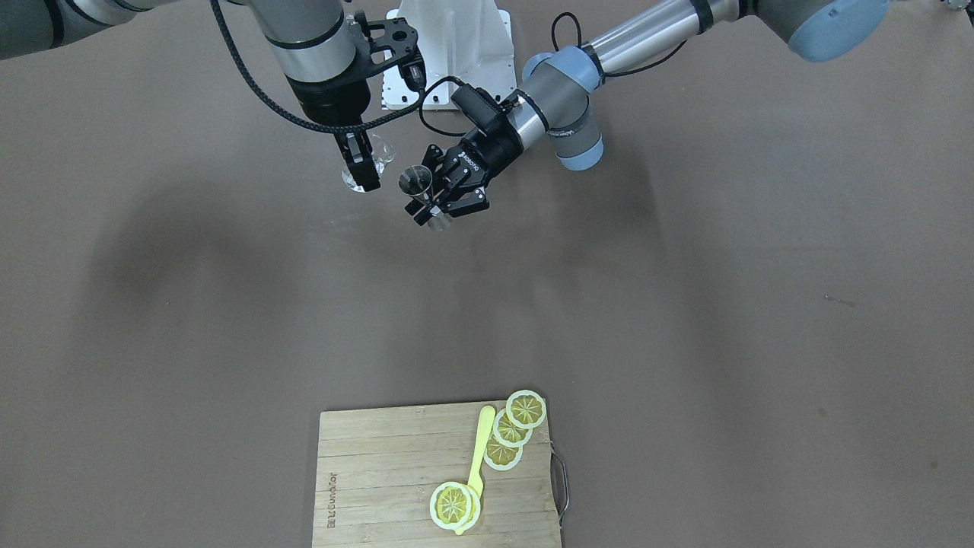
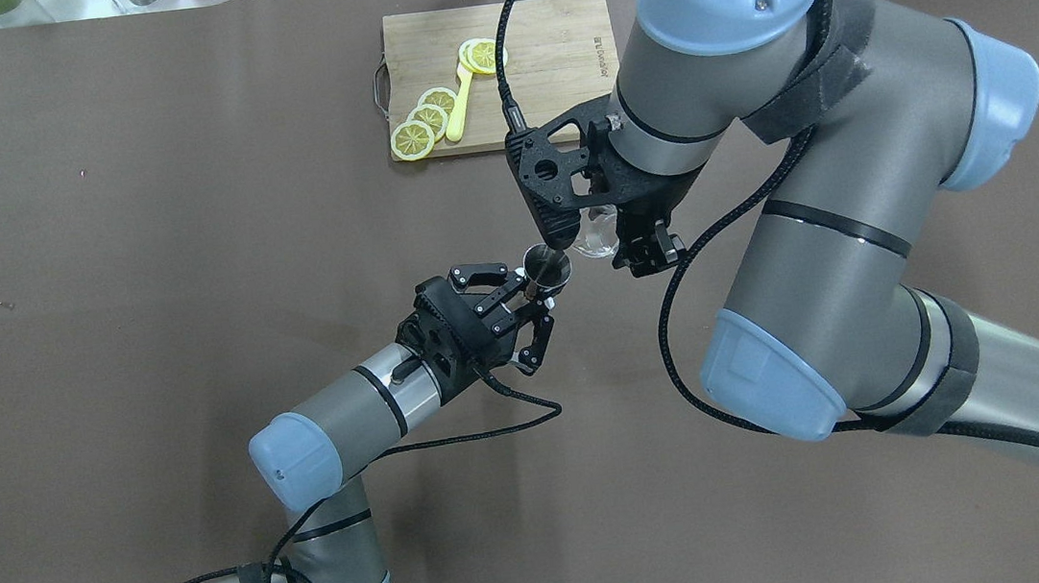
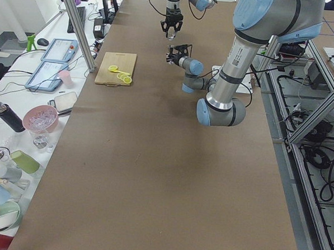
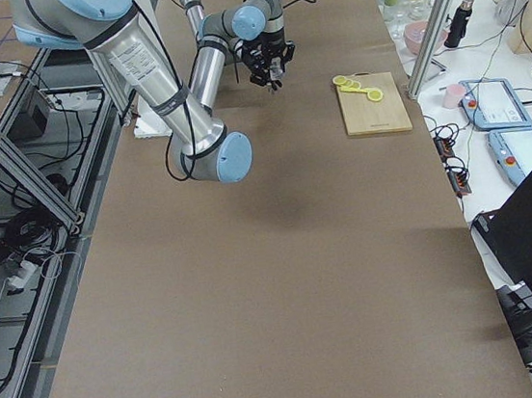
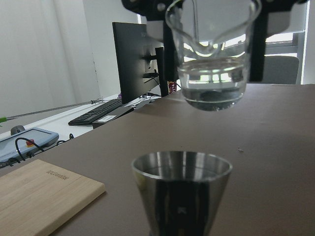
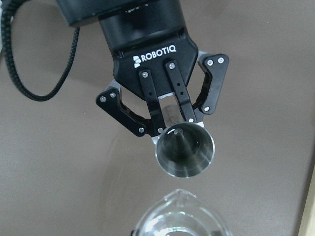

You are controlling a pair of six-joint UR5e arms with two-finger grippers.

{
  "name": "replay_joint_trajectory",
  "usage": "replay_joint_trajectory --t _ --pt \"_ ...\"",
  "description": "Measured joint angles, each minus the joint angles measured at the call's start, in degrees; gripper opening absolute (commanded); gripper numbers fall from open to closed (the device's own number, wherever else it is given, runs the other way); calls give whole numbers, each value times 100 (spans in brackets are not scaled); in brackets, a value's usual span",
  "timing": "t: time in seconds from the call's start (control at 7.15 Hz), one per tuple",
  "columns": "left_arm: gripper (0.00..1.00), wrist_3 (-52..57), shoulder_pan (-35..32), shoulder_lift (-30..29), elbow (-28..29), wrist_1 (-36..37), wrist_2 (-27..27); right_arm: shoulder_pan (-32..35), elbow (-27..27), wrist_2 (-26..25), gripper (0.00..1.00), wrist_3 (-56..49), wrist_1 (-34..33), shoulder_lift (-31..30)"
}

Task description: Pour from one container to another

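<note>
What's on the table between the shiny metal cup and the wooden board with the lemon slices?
Nothing. The front-facing view shows only bare brown table from the metal jigger to the cutting board.

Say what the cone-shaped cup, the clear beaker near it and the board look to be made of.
The cone-shaped cup looks like polished steel: a silvery, mirror-like wall with dark reflections. The beaker is probably clear glass, possibly hard plastic: see-through, with bright highlights on its rim. The board looks like matte wood or bamboo: pale jointed strips with grain.
</note>
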Motion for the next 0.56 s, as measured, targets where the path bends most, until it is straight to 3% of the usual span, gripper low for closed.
replay_joint_trajectory --t 0.56 --pt "0 0 -2 -31 42 6 0 -129 -22 -244 0 -15 -354 109"
